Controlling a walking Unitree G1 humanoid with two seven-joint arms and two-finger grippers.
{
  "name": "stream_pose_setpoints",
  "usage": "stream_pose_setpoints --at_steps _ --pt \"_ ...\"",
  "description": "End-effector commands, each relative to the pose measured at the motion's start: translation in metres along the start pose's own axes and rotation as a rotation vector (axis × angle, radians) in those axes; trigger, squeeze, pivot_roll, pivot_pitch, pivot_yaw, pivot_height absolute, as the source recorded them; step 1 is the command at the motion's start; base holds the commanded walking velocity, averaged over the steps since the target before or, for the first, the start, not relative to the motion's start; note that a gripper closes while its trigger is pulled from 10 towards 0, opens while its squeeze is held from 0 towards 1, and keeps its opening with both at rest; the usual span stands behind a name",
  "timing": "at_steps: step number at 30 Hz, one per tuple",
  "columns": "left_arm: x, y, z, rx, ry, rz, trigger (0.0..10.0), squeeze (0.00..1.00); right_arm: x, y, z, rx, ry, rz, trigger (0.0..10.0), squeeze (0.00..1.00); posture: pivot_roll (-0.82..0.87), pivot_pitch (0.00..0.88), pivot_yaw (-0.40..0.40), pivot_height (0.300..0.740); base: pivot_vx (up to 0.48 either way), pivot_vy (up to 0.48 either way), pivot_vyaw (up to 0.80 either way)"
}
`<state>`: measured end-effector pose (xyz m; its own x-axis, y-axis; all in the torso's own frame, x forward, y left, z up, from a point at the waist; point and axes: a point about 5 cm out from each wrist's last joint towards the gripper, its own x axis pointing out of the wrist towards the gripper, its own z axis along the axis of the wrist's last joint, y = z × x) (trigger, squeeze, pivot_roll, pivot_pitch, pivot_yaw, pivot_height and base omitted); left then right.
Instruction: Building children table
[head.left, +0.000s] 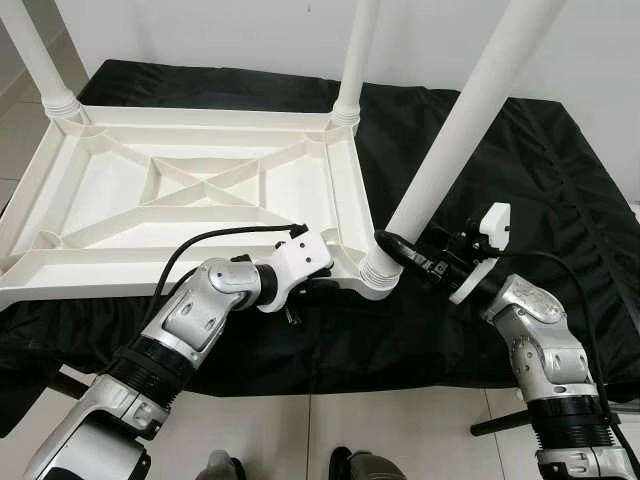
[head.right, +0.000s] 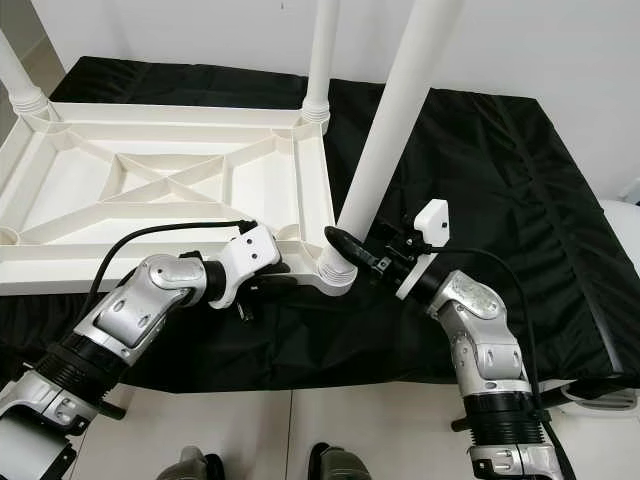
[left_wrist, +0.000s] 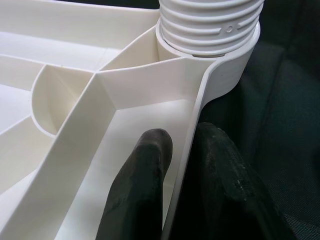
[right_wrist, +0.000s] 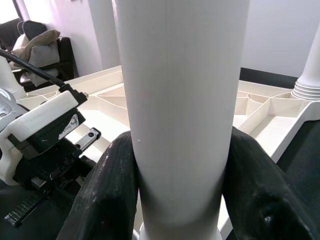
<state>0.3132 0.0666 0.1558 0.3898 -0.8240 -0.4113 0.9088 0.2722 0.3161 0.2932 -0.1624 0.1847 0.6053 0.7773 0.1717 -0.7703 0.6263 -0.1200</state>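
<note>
Right gripper (head.left: 392, 246) clamps the near leg (head.left: 470, 110) just above its ribbed collar, one black finger on each side of the white tube (the wrist view shows both pads pressed flat against it). Left gripper (head.left: 318, 290) pinches the rim of the tabletop (head.left: 190, 190) beside that same corner socket, one finger (left_wrist: 142, 185) inside the frame and the other outside, closed on the thin wall.

At 12 o'clock from the grippers the tabletop lies upside down, its ribbed underside and crossed braces facing up. Two more legs stand in the far corners: one (head.left: 358, 55) at about 12 o'clock, another (head.left: 35, 55) at 10 o'clock. The near-left corner socket (head.left: 50, 240), at 9 o'clock, holds a leg too. A black cable (head.left: 215, 238) arcs over the left wrist, across the tabletop's near rail.

Everything sits on a black cloth (head.left: 540, 170) spread over a low surface, with pale floor tiles (head.left: 390, 430) at 6 o'clock and a white wall (head.left: 220, 35) behind. The right wrist view catches a dark chair (right_wrist: 35, 42) with a beige cushion far off.
</note>
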Motion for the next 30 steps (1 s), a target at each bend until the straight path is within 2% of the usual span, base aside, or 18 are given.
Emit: stream_pose_setpoints --at_steps 1,13,30 --pt "0.005 -0.009 -0.001 0.011 0.014 -0.085 10.0 0.0 -0.002 0.012 -0.031 0.097 0.119 0.008 10.0 0.0 -0.07 0.153 -0.035 0.74 0.0 0.0 0.0" --pt "0.004 -0.009 -0.001 0.012 0.013 -0.077 10.0 0.0 0.0 0.016 -0.033 0.1 0.114 -0.012 10.0 0.0 -0.07 0.148 -0.04 0.74 0.0 0.0 0.0" --pt "0.005 -0.009 0.0 0.012 0.01 -0.076 10.0 0.0 -0.002 0.023 -0.034 0.109 0.089 -0.103 10.0 0.0 -0.07 0.155 -0.041 0.74 0.0 0.0 0.0"
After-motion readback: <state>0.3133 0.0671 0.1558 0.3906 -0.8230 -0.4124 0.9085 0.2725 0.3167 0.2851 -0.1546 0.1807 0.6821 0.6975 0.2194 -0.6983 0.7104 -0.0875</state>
